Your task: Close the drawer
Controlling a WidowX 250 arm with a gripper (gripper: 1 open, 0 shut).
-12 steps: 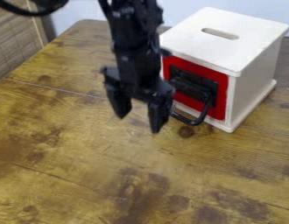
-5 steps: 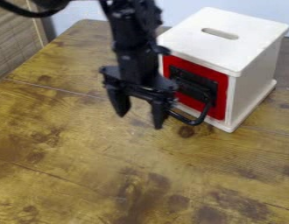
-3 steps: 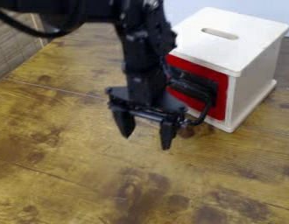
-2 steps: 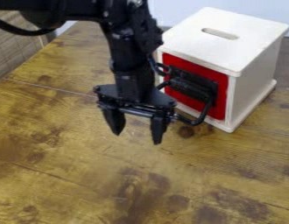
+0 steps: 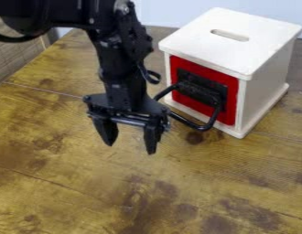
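Note:
The drawer point(image 5: 205, 93) has a red front with a black inset and a black loop handle point(image 5: 194, 120) that hangs out toward the table. It sits in a cream wooden cube point(image 5: 239, 46) at the upper right. My black gripper point(image 5: 129, 137) hangs over the wooden table to the left of the drawer front, fingers pointing down and spread apart, open, with nothing between them. It stands apart from the handle.
The brown wooden table point(image 5: 68, 183) stretches across the whole view. The cube's top has a narrow slot point(image 5: 231, 36). A ribbed brown surface point(image 5: 16, 41) shows at the upper left beyond the table edge.
My gripper has moved left and slightly toward the front, away from the drawer's handle, and stays open. The drawer looks unchanged.

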